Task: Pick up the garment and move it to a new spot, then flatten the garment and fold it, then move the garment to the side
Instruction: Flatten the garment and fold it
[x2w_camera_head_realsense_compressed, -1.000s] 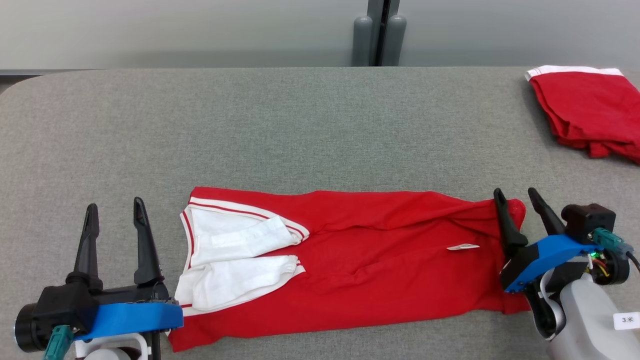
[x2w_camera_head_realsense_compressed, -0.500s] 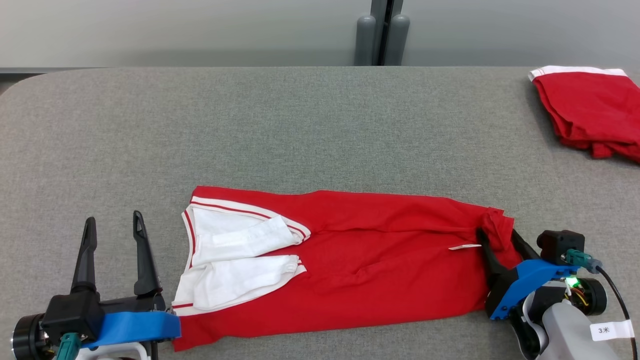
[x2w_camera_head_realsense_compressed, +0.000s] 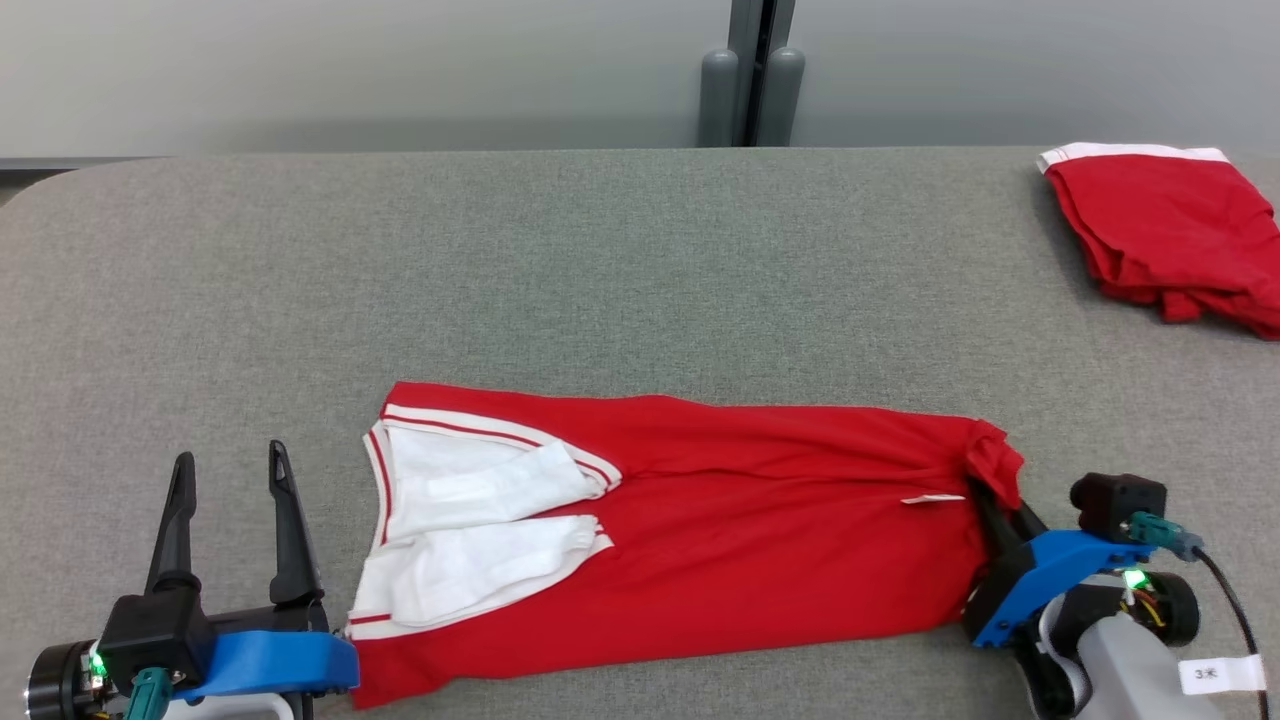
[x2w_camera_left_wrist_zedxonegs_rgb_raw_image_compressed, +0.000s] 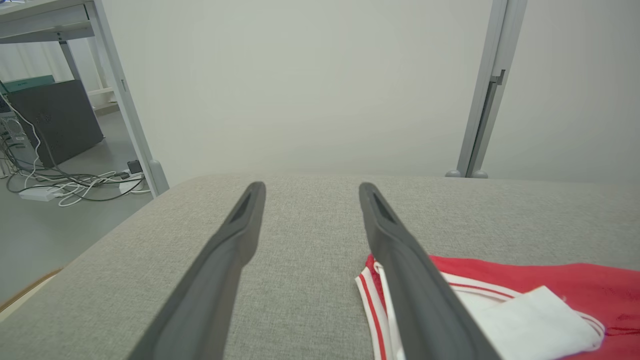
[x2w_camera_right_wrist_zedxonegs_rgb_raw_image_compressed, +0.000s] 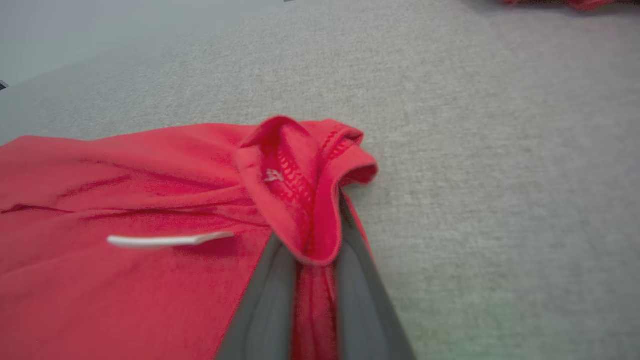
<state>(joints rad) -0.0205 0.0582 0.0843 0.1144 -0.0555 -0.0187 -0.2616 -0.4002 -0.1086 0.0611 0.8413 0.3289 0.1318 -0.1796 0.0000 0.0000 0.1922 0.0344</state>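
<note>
The garment (x2w_camera_head_realsense_compressed: 740, 530) is a red shirt with white sleeves folded onto its left part, lying lengthwise across the near half of the grey table (x2w_camera_head_realsense_compressed: 560, 280). My right gripper (x2w_camera_head_realsense_compressed: 1000, 500) is shut on the garment's right-hand hem corner, which bunches up between the dark fingers (x2w_camera_right_wrist_zedxonegs_rgb_raw_image_compressed: 270, 300). That pinched red hem (x2w_camera_right_wrist_zedxonegs_rgb_raw_image_compressed: 305, 200) stands up in a fold in the right wrist view. My left gripper (x2w_camera_head_realsense_compressed: 230, 480) stands open just left of the shirt's white sleeve end, with nothing between its fingers (x2w_camera_left_wrist_zedxonegs_rgb_raw_image_compressed: 225, 260). The striped sleeve edge (x2w_camera_left_wrist_zedxonegs_rgb_raw_image_compressed: 372, 300) lies beside its right finger.
A second red garment with a white band (x2w_camera_head_realsense_compressed: 1160, 230) lies folded at the table's far right. A grey post (x2w_camera_head_realsense_compressed: 750, 90) stands behind the table's back edge. Cables lie on the floor (x2w_camera_left_wrist_zedxonegs_rgb_raw_image_compressed: 65, 185) beyond the table's left end.
My right gripper has come down and toward me over the shirt's right corner and closed on it, bunching the hem. The left gripper stays open. The camera has shifted slightly.
</note>
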